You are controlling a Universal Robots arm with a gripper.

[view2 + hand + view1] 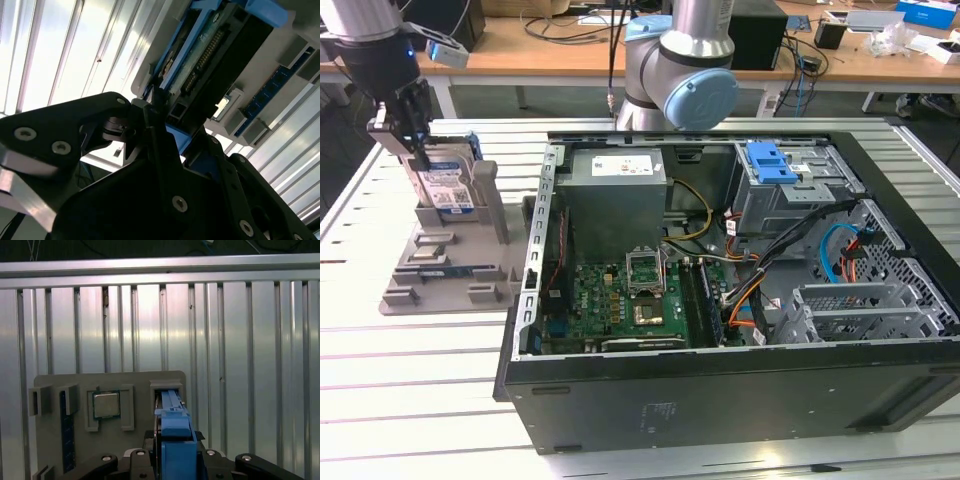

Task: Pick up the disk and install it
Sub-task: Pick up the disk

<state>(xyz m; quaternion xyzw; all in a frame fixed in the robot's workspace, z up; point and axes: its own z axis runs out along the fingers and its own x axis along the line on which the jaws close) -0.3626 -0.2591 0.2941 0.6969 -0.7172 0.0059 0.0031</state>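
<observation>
Flat silver metal disk point(446, 185), white-and-blue labelled and framed in a blue plastic carrier, was noted standing on edge in a slot of the grey plastic holder tray point(435, 280). The tray was set on the slatted aluminium surface point(410, 380), at the exterior view's left, just beside the open black computer case point(720, 410).

The black claw point(418, 148) was placed over the disk's upper edge, straddling it. In the first wrist view the disk point(175, 422) was seen running from the slot into the claw's middle. Whether the claw was clenched on the disk or only set around it could not be told.

Step judged to be the pick-up, early in the task. The grey metal drive bay point(790, 195) inside the case was well apart from the disk.

For a sound pick-up, the hold is best centred and squared on the carrier. The lift is best kept straight along the slot walls, untilted, so that binding is avoided. A firm hold is advised, since smooth plastic on a heavy drive may slip.
</observation>
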